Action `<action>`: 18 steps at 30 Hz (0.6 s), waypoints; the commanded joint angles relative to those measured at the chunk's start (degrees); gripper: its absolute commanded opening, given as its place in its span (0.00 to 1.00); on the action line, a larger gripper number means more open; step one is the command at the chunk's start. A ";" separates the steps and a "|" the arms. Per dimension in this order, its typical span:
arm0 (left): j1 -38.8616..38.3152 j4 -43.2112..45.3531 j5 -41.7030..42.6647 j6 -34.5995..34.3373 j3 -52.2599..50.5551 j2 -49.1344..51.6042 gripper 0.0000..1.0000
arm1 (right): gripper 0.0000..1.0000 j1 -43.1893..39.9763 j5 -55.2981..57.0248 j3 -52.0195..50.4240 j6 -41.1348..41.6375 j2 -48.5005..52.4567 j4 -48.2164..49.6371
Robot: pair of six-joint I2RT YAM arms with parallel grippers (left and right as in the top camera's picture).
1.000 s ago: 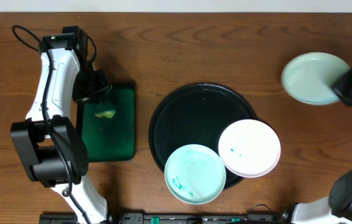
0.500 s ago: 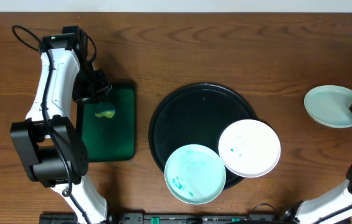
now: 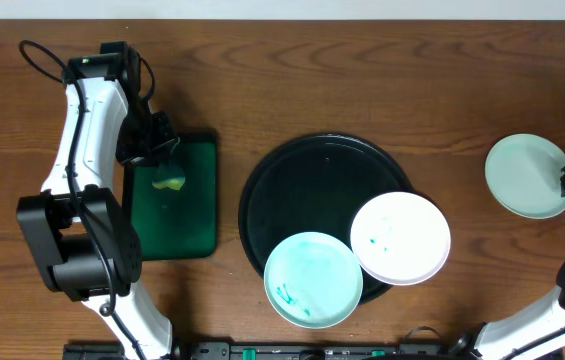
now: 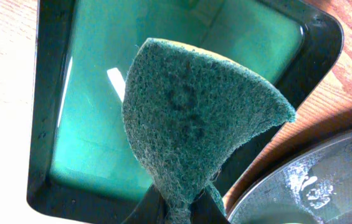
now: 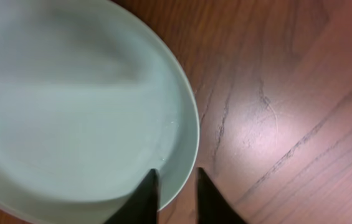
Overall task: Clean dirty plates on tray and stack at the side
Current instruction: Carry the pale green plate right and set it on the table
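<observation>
Three plates show. One clean-looking mint plate lies flat on the bare surface at the right, well apart from the tray. That spot reads as the side where the stack begins. Two sit on the tray, both hanging over its near-right rim with their edges touching: a smeared plate, mint with teal streaks, and a white plate with a few teal specks.

At the mint plate's right rim the right jaws straddle the edge a little apart, one finger over the plate and the other over the wood. Whether they grip it or sit loose I cannot tell. The left jaws are pinching a green sponge, held above the green tray at the left.

My reading is that the step in hand is setting down the first cleaned plate, about a third of the job. Next, the right jaws need to spread fully and back off to the right without dragging the mint plate. They can then fetch the smeared plate or the white plate for the sponge to scrub
</observation>
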 commanded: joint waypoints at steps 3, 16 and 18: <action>0.07 -0.20 -0.07 0.57 -0.17 -0.17 0.07 | 0.11 0.20 -3.30 -0.24 -1.40 0.09 -0.50; 0.07 0.24 -0.09 0.57 -0.17 -0.17 0.07 | 0.30 17.38 -24.61 -0.22 -19.98 -12.04 -4.85; 0.07 0.33 -0.09 0.57 -0.17 -0.17 0.07 | 0.31 22.80 -22.14 -0.22 -19.47 -13.16 -7.72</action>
